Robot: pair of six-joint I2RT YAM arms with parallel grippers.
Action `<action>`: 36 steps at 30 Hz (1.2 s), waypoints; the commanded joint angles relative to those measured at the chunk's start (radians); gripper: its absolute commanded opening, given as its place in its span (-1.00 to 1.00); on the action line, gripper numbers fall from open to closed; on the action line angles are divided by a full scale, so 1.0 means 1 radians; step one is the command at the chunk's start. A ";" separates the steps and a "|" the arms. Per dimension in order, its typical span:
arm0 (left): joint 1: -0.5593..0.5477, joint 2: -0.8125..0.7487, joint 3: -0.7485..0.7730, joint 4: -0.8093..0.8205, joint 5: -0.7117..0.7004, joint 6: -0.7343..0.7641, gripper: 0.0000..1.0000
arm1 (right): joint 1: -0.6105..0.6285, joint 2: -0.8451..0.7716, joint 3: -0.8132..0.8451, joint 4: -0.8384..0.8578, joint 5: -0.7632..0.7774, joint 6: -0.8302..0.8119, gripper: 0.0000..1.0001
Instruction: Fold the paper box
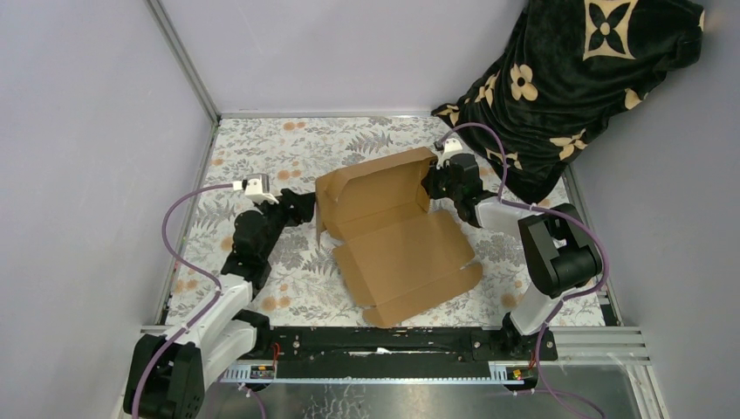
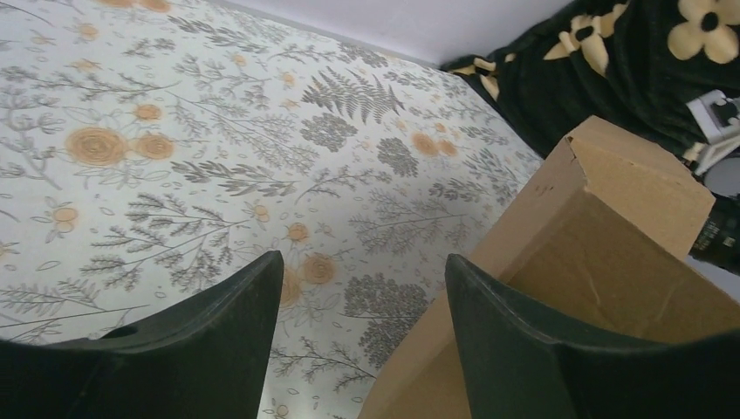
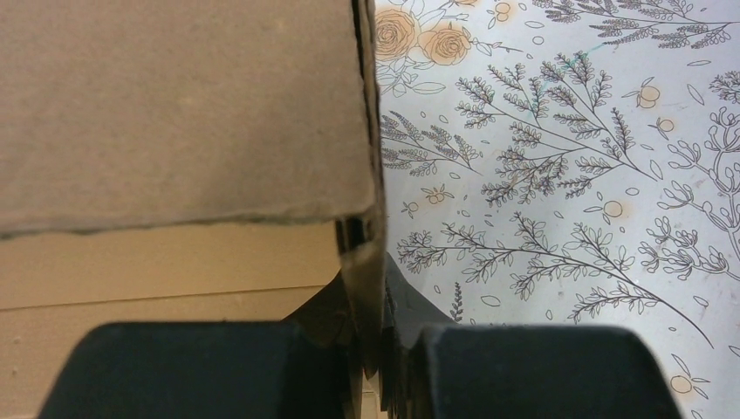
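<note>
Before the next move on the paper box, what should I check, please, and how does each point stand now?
1. The right gripper pinches a raised wall of the paper box: ok.
2. The left gripper is open, nothing between its fingers: ok.
3. The left gripper touches the box: cannot tell; a wall stands beside one finger.
4. The far walls are raised: ok.
5. The near panel is folded over: not ok; it lies flat on the table.

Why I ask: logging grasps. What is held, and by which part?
Right pincer pinches the paper box by its raised far-right wall edge; left pincer open, empty.
</note>
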 commanded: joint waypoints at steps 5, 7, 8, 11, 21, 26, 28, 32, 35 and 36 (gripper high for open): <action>0.004 0.029 -0.011 0.129 0.144 -0.044 0.44 | 0.007 0.069 0.017 -0.149 -0.040 0.024 -1.00; 0.002 0.025 -0.017 0.128 0.155 -0.046 0.43 | 0.007 0.074 0.025 -0.153 -0.041 0.029 -1.00; 0.001 0.023 -0.020 0.130 0.162 -0.048 0.42 | 0.007 0.076 0.027 -0.154 -0.041 0.032 -1.00; -0.010 0.016 -0.032 0.128 0.172 -0.049 0.41 | 0.007 0.084 0.035 -0.157 -0.040 0.037 -1.00; -0.044 -0.024 -0.055 0.104 0.185 -0.051 0.39 | 0.008 0.091 0.024 -0.142 -0.033 0.044 -1.00; -0.063 0.000 -0.049 0.113 0.172 -0.046 0.39 | 0.012 0.094 0.021 -0.134 -0.036 0.050 -1.00; -0.076 0.021 -0.047 0.118 0.159 -0.035 0.39 | 0.013 0.097 0.021 -0.134 -0.035 0.051 -1.00; -0.092 0.060 -0.048 0.131 0.135 -0.014 0.42 | 0.015 0.097 0.023 -0.135 -0.035 0.049 -1.00; -0.101 0.074 -0.046 0.137 0.128 -0.004 0.52 | 0.016 0.097 0.023 -0.137 -0.035 0.047 -1.00; -0.104 0.078 -0.045 0.136 0.122 -0.002 0.52 | 0.016 0.097 0.023 -0.137 -0.033 0.045 -1.00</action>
